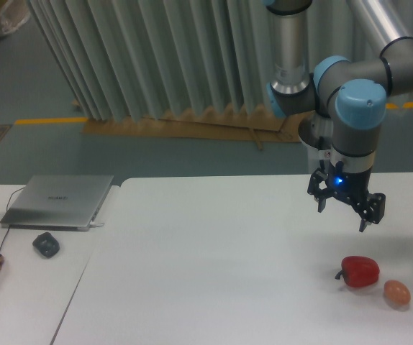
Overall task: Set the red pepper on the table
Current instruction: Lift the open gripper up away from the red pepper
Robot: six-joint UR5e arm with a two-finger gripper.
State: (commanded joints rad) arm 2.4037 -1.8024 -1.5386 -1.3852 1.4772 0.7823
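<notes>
The red pepper (360,271) lies on its side on the table (214,266), toward the right front, its dark stem pointing left. Just beside it to the right sits an orange-brown egg-shaped object (397,292), close but apart. Above and slightly left of the pepper hangs the gripper (346,210), fingers spread wide and empty, clear of the tabletop. The arm (356,108) reaches down from the upper right, wrist pointing downward. On the smaller desk (26,287) at left rest a closed laptop (59,201) and a mouse (46,244).
</notes>
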